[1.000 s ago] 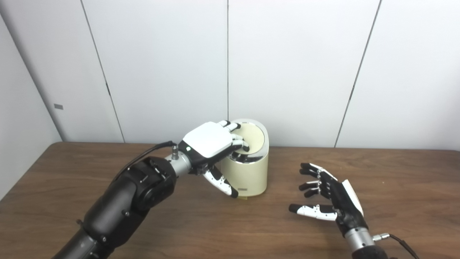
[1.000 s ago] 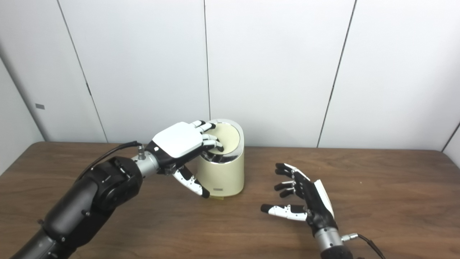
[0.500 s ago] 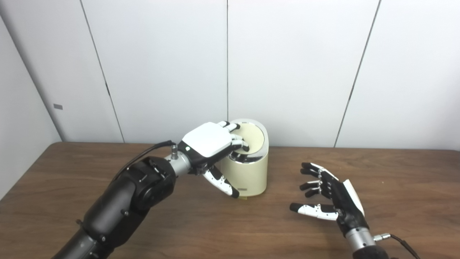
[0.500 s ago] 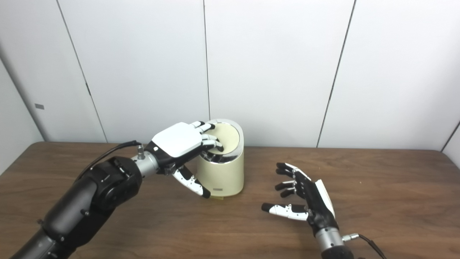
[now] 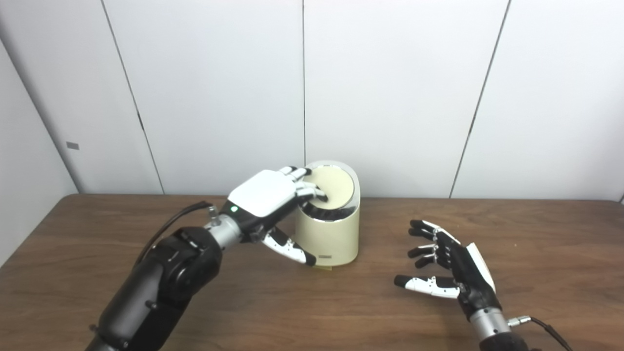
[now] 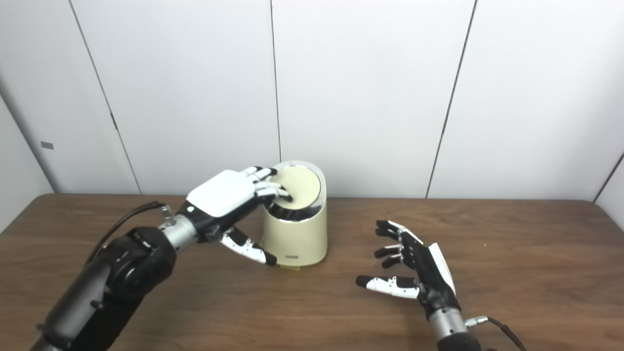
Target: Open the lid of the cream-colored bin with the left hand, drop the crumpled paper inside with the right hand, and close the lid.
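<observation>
Cream-colored bin at far centre of the wooden counter, lid down — left hand empty, fingertips lifting off it; right hand spread, holding nothing — no crumpled paper visible, so task judged nearly complete.

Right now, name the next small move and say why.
Probably draw the left hand back off the bin. The lid looks shut flat in its rim with the fingertips lifting off it, the right hand is open and empty above the table, and no paper is in view, so likely little remains.
</observation>
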